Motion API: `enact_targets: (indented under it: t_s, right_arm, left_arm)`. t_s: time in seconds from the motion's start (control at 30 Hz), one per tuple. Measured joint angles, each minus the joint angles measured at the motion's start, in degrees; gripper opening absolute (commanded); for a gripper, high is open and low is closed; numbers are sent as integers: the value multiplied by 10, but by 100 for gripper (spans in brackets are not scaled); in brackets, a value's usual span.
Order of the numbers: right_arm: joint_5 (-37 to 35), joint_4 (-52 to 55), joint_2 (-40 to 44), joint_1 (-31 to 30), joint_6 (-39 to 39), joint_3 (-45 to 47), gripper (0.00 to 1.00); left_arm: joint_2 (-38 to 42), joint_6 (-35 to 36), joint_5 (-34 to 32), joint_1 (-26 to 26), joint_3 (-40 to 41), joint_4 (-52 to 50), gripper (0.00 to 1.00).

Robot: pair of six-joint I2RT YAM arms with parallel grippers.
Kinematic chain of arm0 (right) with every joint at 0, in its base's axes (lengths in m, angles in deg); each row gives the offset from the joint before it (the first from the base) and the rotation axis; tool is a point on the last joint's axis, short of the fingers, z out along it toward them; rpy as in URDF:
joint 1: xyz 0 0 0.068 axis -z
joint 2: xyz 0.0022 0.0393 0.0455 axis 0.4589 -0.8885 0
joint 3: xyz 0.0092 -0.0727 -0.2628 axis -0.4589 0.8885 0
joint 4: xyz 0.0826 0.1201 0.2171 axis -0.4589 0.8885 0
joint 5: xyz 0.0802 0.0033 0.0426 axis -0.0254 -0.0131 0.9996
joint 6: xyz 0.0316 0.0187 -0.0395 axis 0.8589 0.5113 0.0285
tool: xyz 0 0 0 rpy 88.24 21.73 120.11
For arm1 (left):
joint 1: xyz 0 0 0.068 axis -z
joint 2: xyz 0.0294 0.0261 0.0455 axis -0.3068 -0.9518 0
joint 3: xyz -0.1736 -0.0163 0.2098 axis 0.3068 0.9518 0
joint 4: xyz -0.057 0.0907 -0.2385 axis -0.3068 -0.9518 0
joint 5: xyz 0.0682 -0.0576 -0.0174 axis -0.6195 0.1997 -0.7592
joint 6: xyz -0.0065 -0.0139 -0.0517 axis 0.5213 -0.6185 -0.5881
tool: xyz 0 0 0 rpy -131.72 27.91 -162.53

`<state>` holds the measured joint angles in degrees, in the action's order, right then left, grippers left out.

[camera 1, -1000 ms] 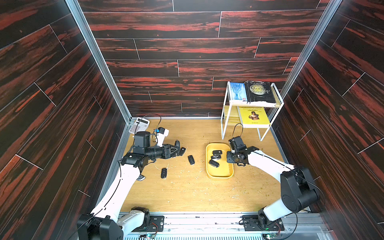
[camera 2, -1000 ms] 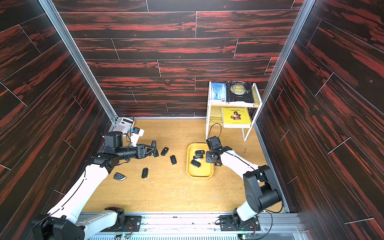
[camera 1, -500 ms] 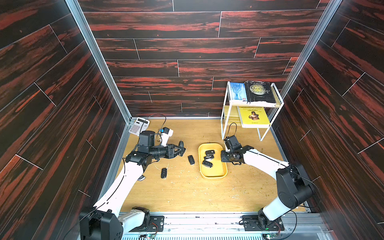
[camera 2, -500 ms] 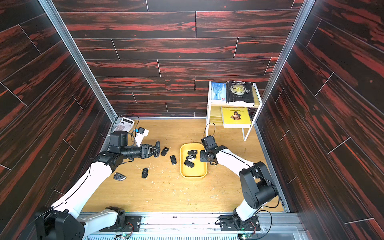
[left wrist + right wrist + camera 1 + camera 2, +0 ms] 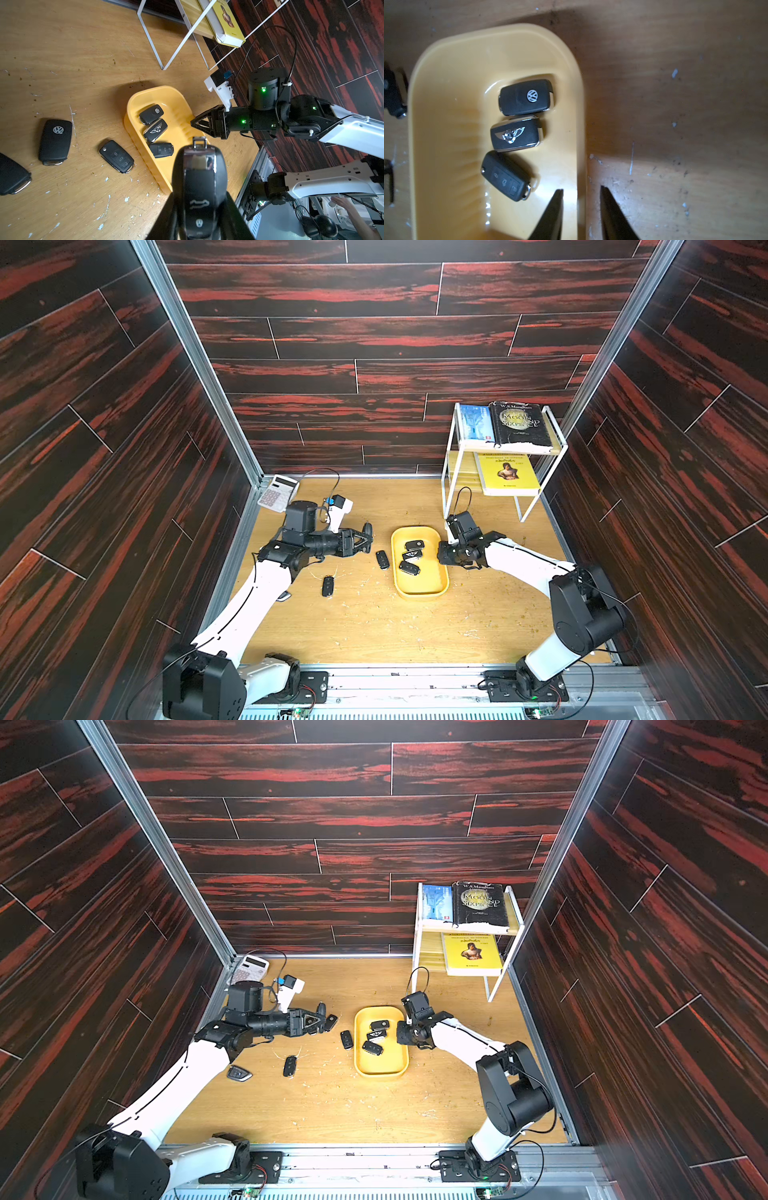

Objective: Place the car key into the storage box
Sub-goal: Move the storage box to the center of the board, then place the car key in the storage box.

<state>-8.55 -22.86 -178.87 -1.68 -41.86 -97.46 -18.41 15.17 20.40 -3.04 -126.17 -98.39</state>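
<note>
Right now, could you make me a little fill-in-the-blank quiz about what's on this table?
The tray holds ___ keys.
The left claw is shut on a ___.
The right claw stands open, one finger on each side of the tray's ___.
The yellow book lies on the rack's ___ shelf.
Missing words: three; key; rim; lower.

VW badge: fob (image 5: 527,97) in tray (image 5: 446,62), also loose fob (image 5: 55,141); winged B: middle fob (image 5: 515,134); black book (image 5: 519,423), 1 o'clock off tray: "W.S. Maugham", "Moon", "Sixpence".
</note>
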Motion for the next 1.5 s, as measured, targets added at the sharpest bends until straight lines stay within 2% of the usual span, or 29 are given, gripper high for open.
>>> enact_targets:
  t_s: [0.03, 0.1, 0.33, 0.47, 0.63, 0.8, 0.93, 1.23, 1.5]
  right_arm:
    - [0, 4, -2, 0, -1, 0, 57]
    - [-2, 11, -2, -1, -3, 0, 60]
    - [-37, 21, 6, -2, -4, 1, 62]
    - [-64, 24, 32, -2, -5, 1, 67]
    - [-96, 31, 65, 0, -6, 1, 68]
    - [-125, 36, 116, 3, -6, 11, 68]
    - [-147, 42, 184, 7, -5, 17, 68]
    - [-187, 70, 297, 9, -6, 9, 69]
    - [-211, 98, 349, 11, -6, -11, 68]
  left_arm:
    - [-10, 0, -3, 8, -4, 0, 0]
    - [-32, 0, -13, 26, -18, 0, 0]
    - [-159, 38, -70, 93, -157, -59, 0]
    - [-240, 75, -107, 117, -248, -122, 0]
    - [-352, 129, -171, 139, -360, -241, 0]
    - [-449, 164, -222, 157, -435, -333, 0]
    - [-495, 176, -249, 174, -474, -380, 0]
    - [-553, 163, -285, 224, -579, -414, 0]
    - [-596, 51, -342, 253, -631, -409, 0]
